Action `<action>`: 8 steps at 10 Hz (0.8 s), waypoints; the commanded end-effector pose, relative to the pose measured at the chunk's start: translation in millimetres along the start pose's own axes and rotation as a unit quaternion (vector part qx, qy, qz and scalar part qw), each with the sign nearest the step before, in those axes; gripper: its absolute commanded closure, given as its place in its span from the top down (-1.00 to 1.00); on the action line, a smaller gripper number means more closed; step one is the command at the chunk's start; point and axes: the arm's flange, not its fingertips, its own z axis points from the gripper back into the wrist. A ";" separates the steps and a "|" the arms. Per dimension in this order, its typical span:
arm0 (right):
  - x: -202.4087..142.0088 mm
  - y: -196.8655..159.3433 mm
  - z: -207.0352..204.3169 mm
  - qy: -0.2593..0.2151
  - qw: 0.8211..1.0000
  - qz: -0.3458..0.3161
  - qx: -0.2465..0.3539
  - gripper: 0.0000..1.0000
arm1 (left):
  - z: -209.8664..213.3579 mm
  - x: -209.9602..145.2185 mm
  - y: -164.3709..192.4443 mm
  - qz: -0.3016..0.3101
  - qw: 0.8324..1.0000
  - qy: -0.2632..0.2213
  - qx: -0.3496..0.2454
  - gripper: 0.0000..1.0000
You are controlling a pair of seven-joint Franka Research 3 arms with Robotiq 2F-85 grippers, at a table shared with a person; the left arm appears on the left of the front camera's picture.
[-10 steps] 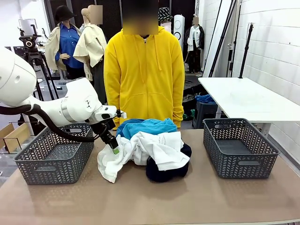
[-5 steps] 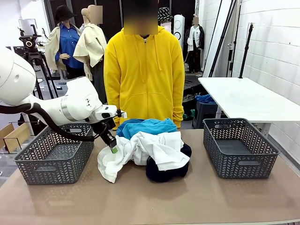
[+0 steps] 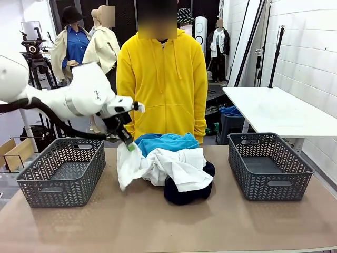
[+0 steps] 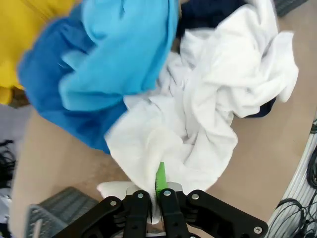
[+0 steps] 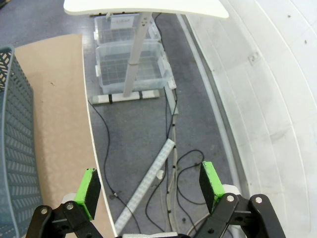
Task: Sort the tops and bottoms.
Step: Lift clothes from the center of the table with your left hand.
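left claw (image 3: 130, 147) clamps a corner of white shirt (image 3: 176, 166).

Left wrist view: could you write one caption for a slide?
Left gripper shut on a fold of the white shirt, blue tops beside it.

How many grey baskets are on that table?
2. The left basket stands at the table's left end, the right basket at its right end, the clothes pile between them. None seems hidden.
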 end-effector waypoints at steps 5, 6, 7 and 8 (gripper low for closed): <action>-0.4 0.0 -0.1 0.002 1.000 0.006 0.001 1.00 | 228.1 103.7 -56.3 -0.088 0.970 -0.101 0.204 -1.00; -0.4 0.0 -0.1 0.002 1.000 0.006 0.001 1.00 | 263.4 120.9 -72.8 -0.085 0.964 -0.107 0.228 -1.00; -0.4 0.0 -0.1 0.002 1.000 0.006 0.001 1.00 | 301.3 136.1 -92.9 -0.084 0.960 -0.118 0.240 -1.00; -0.4 0.0 -0.1 0.002 1.000 0.006 0.001 1.00 | 330.8 145.3 -114.1 -0.085 0.956 -0.131 0.248 -1.00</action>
